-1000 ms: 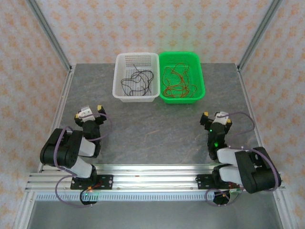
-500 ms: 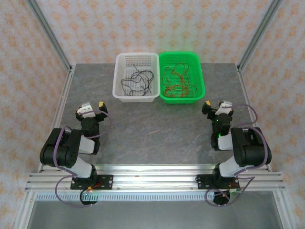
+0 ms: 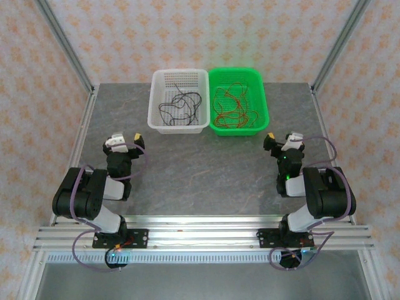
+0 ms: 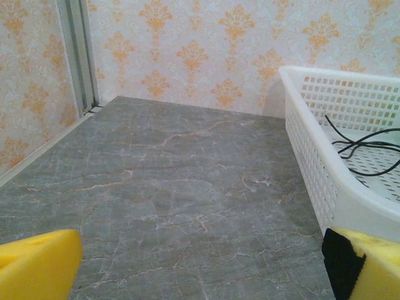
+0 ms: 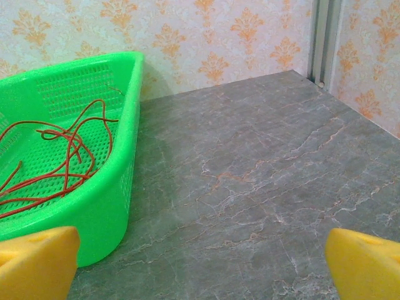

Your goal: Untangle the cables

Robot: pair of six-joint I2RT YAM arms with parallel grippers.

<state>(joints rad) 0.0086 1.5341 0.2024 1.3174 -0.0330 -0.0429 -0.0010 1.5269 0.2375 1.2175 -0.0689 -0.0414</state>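
Presently the left tool and right tool are gaping wide over the grey marbled table, thin black cables lying in the white plastic basket, thin red cables in the green plastic basket.

Black, chunky rounded segments with white shells on both the left arm and the right arm; thin lilac cables looped back from each wrist; bright yellow pads at the fingertips, one backed in black; white block atop the left gripper; green light glowing just behind the right gripper.
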